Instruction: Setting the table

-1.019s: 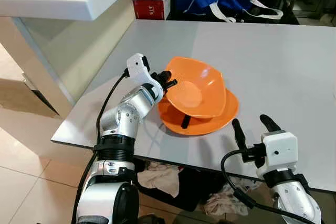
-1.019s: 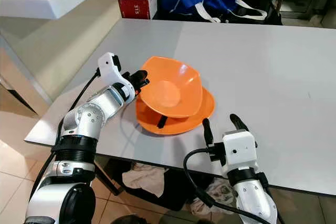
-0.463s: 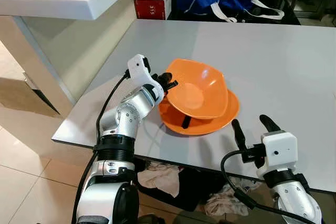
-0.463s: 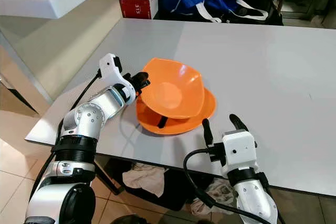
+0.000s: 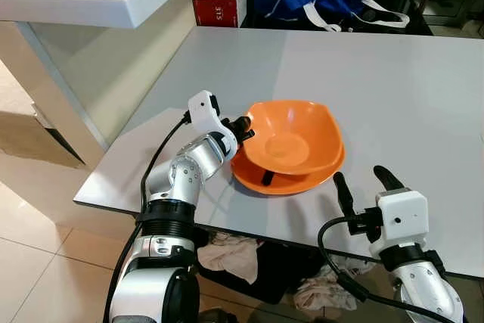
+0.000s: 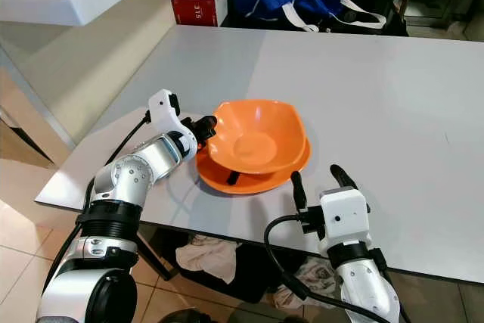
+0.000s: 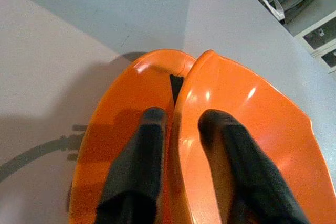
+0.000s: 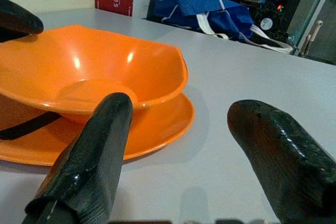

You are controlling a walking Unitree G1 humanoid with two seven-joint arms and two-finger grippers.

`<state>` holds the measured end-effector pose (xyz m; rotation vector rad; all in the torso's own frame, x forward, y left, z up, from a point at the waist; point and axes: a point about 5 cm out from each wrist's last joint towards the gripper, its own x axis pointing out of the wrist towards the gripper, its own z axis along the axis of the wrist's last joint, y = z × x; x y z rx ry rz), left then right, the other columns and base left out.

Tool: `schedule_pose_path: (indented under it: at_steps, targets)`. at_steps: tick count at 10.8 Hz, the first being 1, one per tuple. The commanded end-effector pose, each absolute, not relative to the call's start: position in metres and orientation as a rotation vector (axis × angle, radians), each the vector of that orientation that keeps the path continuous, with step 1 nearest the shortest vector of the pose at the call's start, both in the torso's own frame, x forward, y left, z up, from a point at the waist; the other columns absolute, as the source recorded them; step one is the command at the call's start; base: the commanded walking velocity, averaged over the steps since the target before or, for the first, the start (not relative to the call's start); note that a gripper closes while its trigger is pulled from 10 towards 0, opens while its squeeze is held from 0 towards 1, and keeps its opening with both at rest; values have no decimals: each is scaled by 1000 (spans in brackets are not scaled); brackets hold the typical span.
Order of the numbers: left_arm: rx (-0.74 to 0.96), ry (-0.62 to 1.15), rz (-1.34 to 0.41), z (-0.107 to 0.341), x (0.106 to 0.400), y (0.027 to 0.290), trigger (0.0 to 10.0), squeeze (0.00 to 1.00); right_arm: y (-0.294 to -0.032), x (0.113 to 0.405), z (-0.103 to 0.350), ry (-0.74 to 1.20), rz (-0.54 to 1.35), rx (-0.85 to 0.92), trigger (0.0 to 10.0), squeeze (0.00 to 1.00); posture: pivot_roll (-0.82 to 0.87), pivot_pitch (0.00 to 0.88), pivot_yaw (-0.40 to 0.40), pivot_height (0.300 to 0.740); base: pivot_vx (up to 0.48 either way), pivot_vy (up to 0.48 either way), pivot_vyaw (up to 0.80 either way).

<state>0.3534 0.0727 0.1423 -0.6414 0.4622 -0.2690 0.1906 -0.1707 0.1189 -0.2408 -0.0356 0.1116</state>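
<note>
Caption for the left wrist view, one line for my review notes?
Left gripper open around the rim of an orange bowl above an orange plate on the grey table.

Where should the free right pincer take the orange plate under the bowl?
Take the orange plate by its near-right rim, coming in low from the robot's side. That edge juts out past the orange bowl and lies bare on the table. The left pincer stands open around the bowl's left rim, so that side is crowded. The right pincer hovers open close by.
</note>
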Motion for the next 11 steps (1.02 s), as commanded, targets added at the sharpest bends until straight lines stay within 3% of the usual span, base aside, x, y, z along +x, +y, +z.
schedule_pose_path:
  at_steps: [1,6,10,11]
  targets:
    - [-636,458,-271,144,352,63,10000,1000,-168,191,120,-31,130,-234,10000,0,-123,0,93,723,0,0,0]
    - [-400,284,-252,164,360,74,10000,1000,-168,191,119,-32,127,-233,10000,0,-120,0,94,723,0,0,0]
    - [-95,89,-280,181,355,81,10000,1000,-170,194,119,-41,117,-233,10000,0,-108,0,90,723,0,0,0]
    - [-46,66,-290,180,352,85,10000,745,-170,195,119,-41,117,-233,10000,0,-105,0,89,723,0,0,0]
